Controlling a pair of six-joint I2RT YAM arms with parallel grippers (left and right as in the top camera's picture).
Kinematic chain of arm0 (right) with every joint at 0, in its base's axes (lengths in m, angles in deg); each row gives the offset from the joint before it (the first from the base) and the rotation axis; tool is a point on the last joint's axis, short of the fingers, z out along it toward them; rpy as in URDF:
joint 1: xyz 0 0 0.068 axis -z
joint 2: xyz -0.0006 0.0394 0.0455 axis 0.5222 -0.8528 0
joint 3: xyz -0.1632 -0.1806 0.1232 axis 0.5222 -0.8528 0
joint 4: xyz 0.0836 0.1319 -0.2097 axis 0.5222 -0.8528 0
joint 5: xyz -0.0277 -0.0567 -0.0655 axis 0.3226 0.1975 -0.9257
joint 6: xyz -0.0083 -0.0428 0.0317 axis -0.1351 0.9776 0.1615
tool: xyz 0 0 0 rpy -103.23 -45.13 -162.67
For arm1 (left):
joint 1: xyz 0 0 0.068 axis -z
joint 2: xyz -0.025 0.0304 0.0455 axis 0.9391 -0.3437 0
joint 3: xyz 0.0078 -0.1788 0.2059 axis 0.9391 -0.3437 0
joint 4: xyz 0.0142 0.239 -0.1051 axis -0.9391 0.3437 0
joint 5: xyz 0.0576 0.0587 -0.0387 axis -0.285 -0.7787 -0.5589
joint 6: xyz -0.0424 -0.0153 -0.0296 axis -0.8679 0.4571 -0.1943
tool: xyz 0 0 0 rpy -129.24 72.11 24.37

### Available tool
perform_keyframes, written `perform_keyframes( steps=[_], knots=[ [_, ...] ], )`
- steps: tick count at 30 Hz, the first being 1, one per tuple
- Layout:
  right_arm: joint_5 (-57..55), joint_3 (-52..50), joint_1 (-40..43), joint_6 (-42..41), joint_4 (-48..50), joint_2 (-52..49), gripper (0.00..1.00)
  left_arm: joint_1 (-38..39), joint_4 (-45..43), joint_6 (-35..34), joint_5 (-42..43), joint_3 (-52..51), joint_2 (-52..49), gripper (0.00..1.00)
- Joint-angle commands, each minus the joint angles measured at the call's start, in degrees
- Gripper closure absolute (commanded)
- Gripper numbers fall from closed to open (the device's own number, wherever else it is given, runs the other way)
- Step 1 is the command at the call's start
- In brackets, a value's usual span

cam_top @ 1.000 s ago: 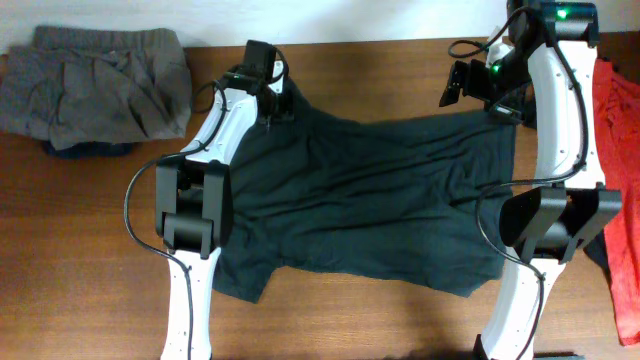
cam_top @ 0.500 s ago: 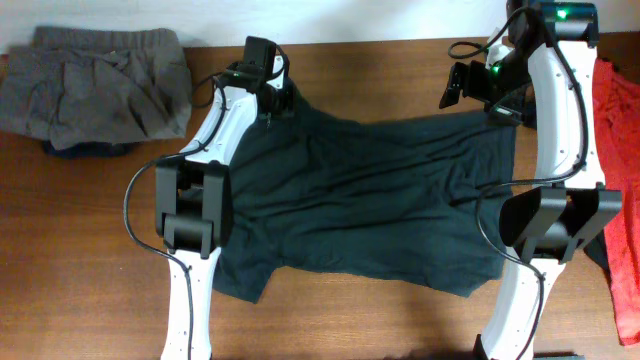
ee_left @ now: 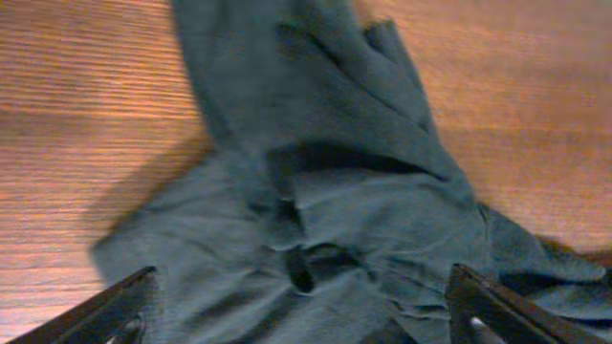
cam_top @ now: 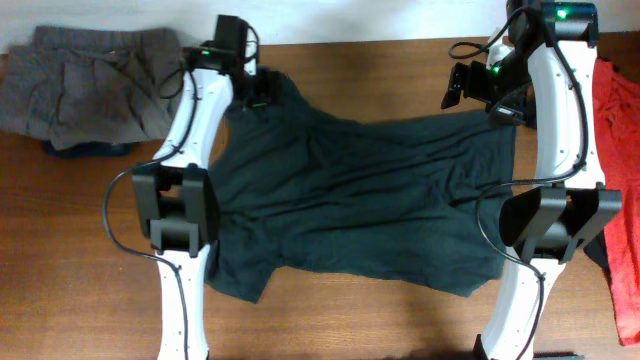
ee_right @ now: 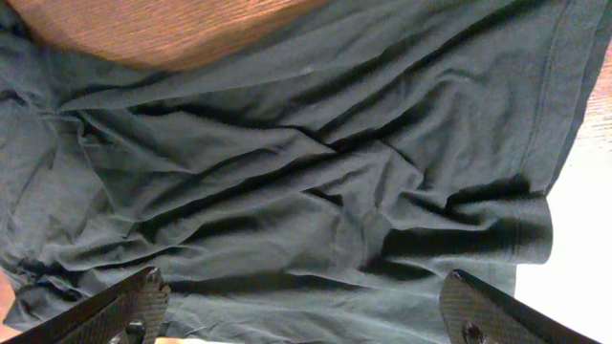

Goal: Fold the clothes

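Cloth first: your large dark short-sleeved cotton T-shirt (cam_top: 370, 200) lies spread and wrinkled across the middle of the brown wooden table (cam_top: 80, 250). One sleeve is at eleven o'clock, the other at seven, and the stitched hem is at three.

Your left arm (cam_top: 175, 210) runs from the near edge toward twelve along the shirt's nine o'clock side, then bends back at the wrist. That puts the left gripper (cam_top: 257, 95) over the bunched eleven o'clock sleeve. In the wrist view its black fingers (ee_left: 120, 306) stand wide apart, with only crumpled fabric below them and nothing pinched.

Your right arm (cam_top: 555, 225) rises along the three o'clock side to the far edge. The right gripper (cam_top: 462, 85) is turned toward nine o'clock, just beyond the shirt's one o'clock corner. Its fingers (ee_right: 134, 301) are spread wide too, above the folds near the hem, and they hold nothing.

You have bare wood at twelve o'clock between the two grippers, a broad patch at nine o'clock, and a strip along six. A crumpled grey elastic-waist garment (cam_top: 95, 85) fills the ten o'clock corner, well apart from the shirt. A red cloth garment (cam_top: 620, 150) lies along the three o'clock table edge, behind your right arm.
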Motion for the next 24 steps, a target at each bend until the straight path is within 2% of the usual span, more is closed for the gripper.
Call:
perform_keyframes(
  steps=[1,2,5,24],
  knots=[
    [-0.68,0.81,-0.48,0.26,-0.24,1.07,0.04,-1.27,0.28,-1.2,5.14,0.76,-0.63,0.11],
    [-0.68,0.81,-0.48,0.26,-0.22,1.07,0.05,-1.27,0.26,-1.2,5.31,0.76,-1.05,0.16],
    [-0.68,0.81,-0.48,0.26,-0.24,1.07,0.05,-0.76,-0.26,0.2,6.27,0.76,-1.86,0.21],
    [-0.68,0.81,-0.48,1.36,-1.27,1.07,0.05,2.01,-3.02,-0.37,5.92,0.76,-6.88,0.22]
  ],
)
